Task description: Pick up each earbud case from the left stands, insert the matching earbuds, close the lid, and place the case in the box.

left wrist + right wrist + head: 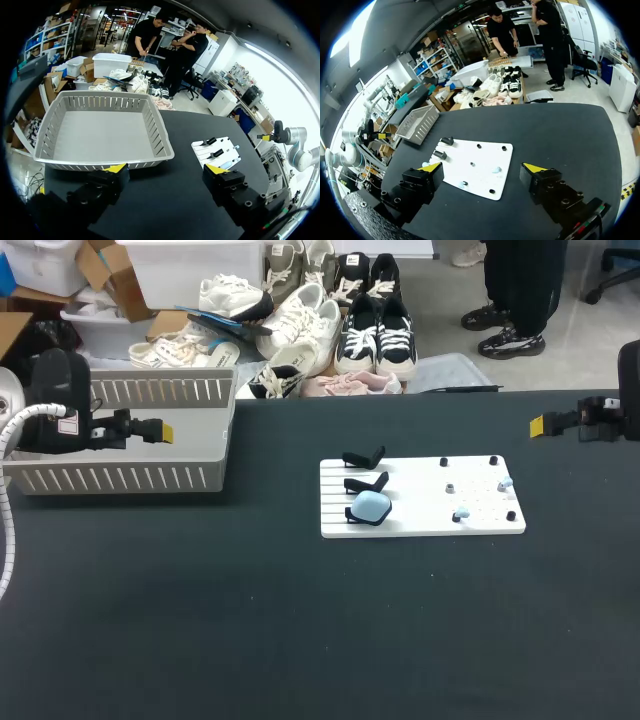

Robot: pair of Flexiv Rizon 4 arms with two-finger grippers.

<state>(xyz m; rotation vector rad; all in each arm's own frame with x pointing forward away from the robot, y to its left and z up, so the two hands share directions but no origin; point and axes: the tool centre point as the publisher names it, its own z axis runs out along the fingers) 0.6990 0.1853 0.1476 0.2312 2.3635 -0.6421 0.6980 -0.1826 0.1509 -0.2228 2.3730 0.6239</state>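
— Where is the earbud case (372, 505)?
— It is pale blue and sits on the nearest black stand (356, 517) of the white board (420, 528). If its lid is closed, I cannot tell. Two pale blue pieces (461, 514) (505, 483) lie further right on the board, too small to make out.
— And the pincers?
— Further back, the left gripper (166, 170) hangs by the grey box (130, 480), fingers wide apart, holding nothing. The right gripper (482, 167) is well apart at the table's right side, also spread and touching nothing. Its arm is mostly cut off.
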